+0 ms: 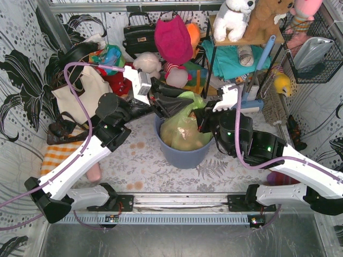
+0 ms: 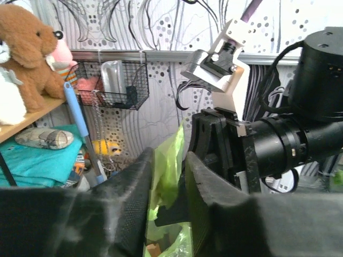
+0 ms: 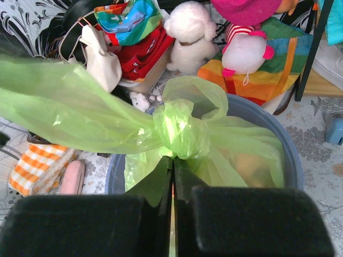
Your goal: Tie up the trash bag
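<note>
Right hand [image 3: 172,163] pinches trash bag [image 3: 181,131] beside knot.

Legible text: none, no lettering, labels, brands, numbers or signs readable on bag [image 3: 180,131], bin [image 1: 185,156], white plush [image 1: 234,16], black handbag [image 1: 138,36], wire basket [image 2: 113,84]

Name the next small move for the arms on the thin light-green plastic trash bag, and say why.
Probably close the left gripper again on the thin light-green plastic trash bag. Its knot looks cinched, the left jaws stand apart around a loose strip of film, and the right gripper is shut on the film below the knot.
</note>
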You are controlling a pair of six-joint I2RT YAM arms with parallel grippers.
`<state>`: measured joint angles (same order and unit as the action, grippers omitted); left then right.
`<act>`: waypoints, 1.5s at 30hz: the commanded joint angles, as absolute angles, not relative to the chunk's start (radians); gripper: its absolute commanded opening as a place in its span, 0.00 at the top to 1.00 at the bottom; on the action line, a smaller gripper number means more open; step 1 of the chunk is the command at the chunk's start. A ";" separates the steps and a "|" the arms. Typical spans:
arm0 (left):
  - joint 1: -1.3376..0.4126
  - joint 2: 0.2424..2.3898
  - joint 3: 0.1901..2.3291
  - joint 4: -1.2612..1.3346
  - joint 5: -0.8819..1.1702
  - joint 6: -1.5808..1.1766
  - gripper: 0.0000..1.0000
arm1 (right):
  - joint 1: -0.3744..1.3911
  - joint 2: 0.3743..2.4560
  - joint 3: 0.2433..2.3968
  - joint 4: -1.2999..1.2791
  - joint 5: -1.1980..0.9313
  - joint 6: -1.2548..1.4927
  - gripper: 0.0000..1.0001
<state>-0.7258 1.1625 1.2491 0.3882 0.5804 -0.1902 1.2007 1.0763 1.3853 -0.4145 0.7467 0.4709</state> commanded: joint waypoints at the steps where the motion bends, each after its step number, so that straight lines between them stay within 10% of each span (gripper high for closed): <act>1: -0.720 1.130 1.259 0.370 0.501 -0.182 0.54 | 1.206 1.076 1.370 -0.369 0.737 0.469 1.00; 19: -0.721 1.003 1.149 0.119 -0.078 -0.224 0.35 | 1.206 1.088 1.400 -0.416 0.719 0.481 1.00; 26: -0.627 1.045 1.101 0.189 0.407 -0.287 0.34 | 1.206 1.086 1.403 -0.429 0.715 0.496 1.00; 45: -0.574 1.191 1.142 0.220 0.735 -0.306 0.41 | 1.206 1.105 1.411 -0.418 0.689 0.513 1.00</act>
